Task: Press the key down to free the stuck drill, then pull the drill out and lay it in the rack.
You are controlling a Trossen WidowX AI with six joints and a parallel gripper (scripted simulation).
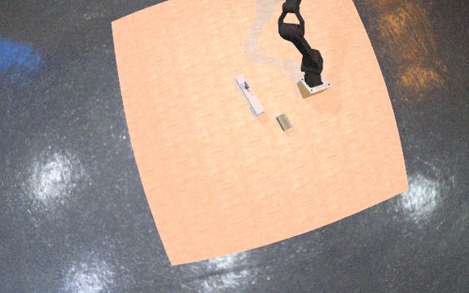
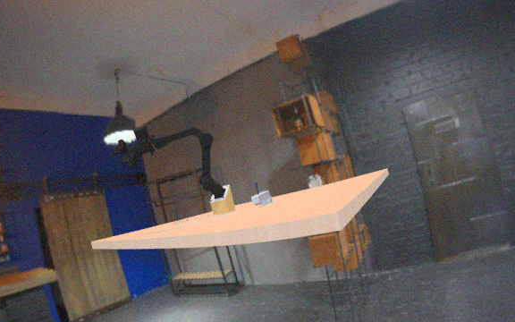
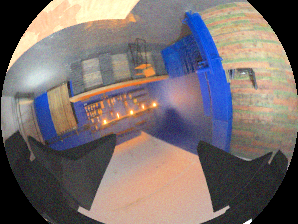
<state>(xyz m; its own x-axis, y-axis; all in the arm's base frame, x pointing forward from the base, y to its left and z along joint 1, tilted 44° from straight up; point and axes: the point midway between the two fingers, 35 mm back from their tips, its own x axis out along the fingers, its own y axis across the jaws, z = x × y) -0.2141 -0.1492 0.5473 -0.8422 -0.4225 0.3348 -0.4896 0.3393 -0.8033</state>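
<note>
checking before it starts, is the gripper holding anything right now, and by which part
Nothing is held. The gripper is open, with only the room between its fingers, high and away from the drill.

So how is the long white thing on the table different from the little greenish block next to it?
The white fixture is long and narrow; the greenish block is short and stubby. The fixture is pale with a small dark part near one end; the block is plain olive. The fixture looks bigger overall. Both rest on the table, apart from each other.
</note>
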